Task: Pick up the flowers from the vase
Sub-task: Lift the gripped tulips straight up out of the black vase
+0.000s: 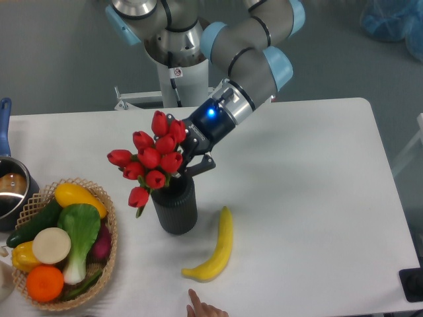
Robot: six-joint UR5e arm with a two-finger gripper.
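The flowers (153, 158), a bunch of red tulip buds, lean up and to the left above the mouth of the vase (176, 210), a dark ribbed cylinder near the table's middle. Their stems are mostly hidden behind the buds and the gripper, and I cannot tell whether the stem ends are still inside the vase. My gripper (184, 169) comes in from the upper right and is shut on the bunch just above the vase's rim. One dark finger (202, 165) shows to the right of the buds.
A banana (215, 247) lies right of the vase. A wicker basket (110, 232) of vegetables and fruit sits at the front left, with a steel pot (9, 193) behind it at the left edge. A person's fingertip (197, 306) pokes in at the front edge.
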